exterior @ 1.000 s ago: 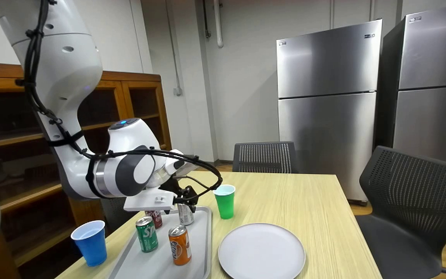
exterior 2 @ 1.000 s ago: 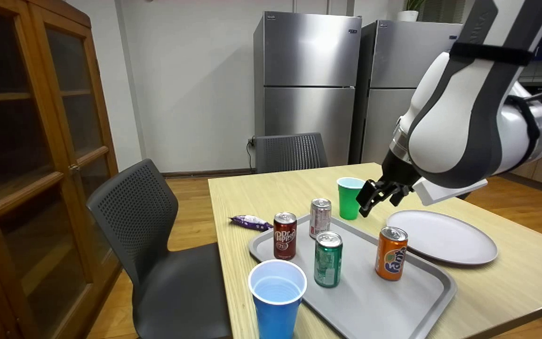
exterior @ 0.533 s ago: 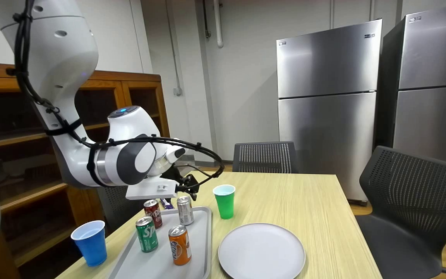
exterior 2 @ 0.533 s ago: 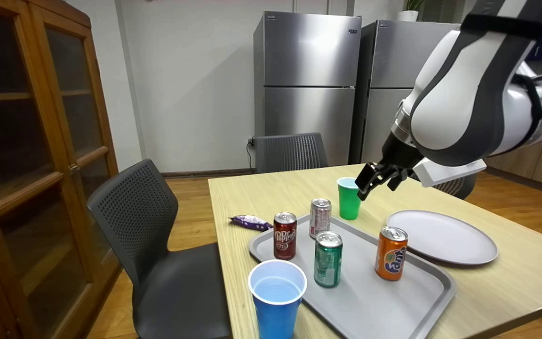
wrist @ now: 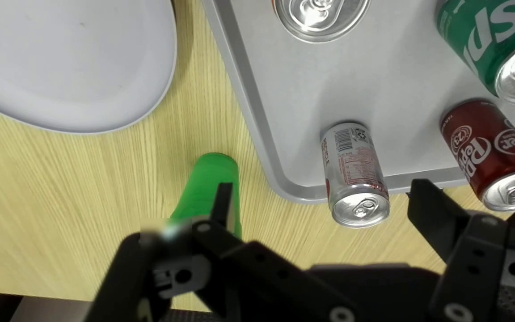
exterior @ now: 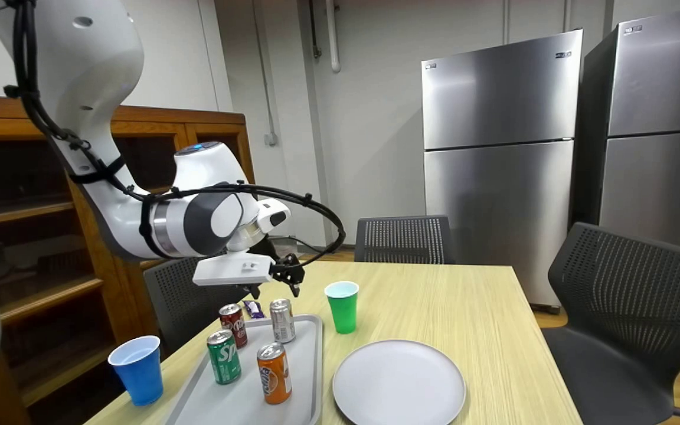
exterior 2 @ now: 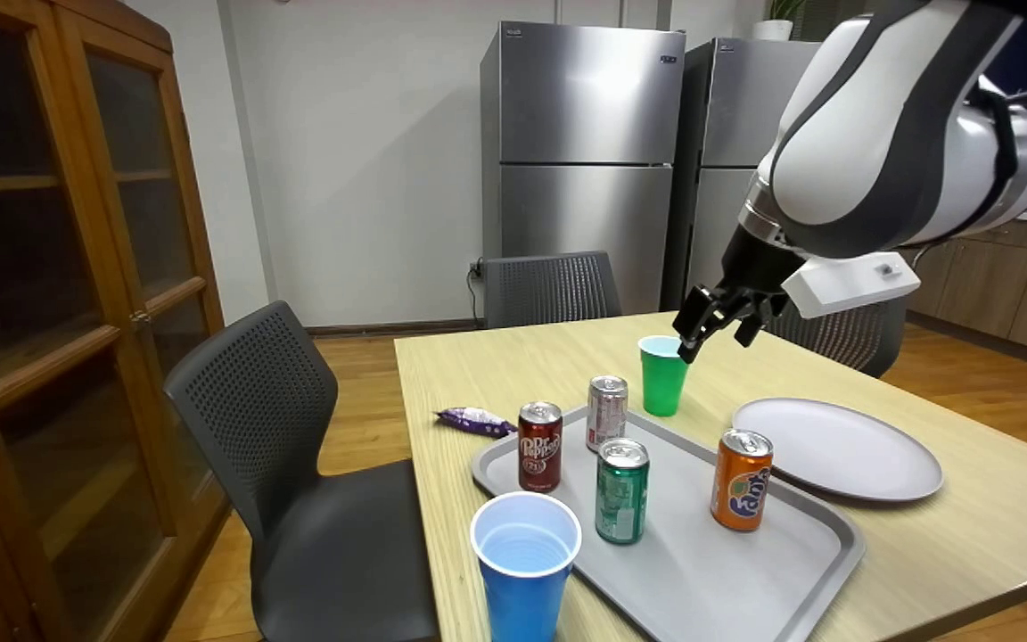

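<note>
My gripper is open and empty, above the far end of the grey tray; it shows in both exterior views (exterior: 275,291) (exterior 2: 717,346) and the wrist view (wrist: 322,184). A silver can (exterior: 283,321) (exterior 2: 607,415) (wrist: 358,165) stands upright on the tray (exterior 2: 692,580) (wrist: 275,89), below and between the fingers, apart from them. A dark red Dr Pepper can (exterior: 234,326) (exterior 2: 539,450) (wrist: 485,147), a green Sprite can (exterior: 224,357) (exterior 2: 621,495) (wrist: 490,40) and an orange Fanta can (exterior: 274,375) (exterior 2: 742,481) also stand on it. A green cup (exterior: 343,307) (wrist: 213,183) stands beside the tray.
A light grey plate (exterior: 399,383) (exterior 2: 834,446) (wrist: 69,58) lies beside the tray. A blue cup (exterior: 136,372) (exterior 2: 527,571) stands at the tray's opposite side. A purple packet (exterior: 253,309) (exterior 2: 475,421) lies behind the Dr Pepper can. Dark chairs (exterior 2: 344,499) surround the wooden table.
My gripper has risen from close to the silver can to well above it, staying open. The silver can and purple packet have come into full view. Cans, cups, tray and plate have not moved.
</note>
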You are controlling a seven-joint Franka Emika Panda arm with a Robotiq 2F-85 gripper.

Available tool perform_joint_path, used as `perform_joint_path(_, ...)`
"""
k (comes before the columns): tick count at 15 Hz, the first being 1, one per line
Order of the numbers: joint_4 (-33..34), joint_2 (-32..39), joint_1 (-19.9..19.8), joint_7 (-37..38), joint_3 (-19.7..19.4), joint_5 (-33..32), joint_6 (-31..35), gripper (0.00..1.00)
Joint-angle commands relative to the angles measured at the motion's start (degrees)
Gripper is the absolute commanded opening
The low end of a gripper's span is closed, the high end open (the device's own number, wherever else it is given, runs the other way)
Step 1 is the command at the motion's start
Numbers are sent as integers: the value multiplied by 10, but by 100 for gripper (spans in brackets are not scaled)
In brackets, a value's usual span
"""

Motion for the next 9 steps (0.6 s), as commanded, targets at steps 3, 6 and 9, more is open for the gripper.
perform_joint_path(3, 28, -30, -3, -22, -2, -9, -91, 100)
perform_joint_path(6, 27, -15, -85, 8, 77, -27, -74, 100)
perform_joint_path(9, 28, -16, -85, 5, 78, -25, -80, 100)
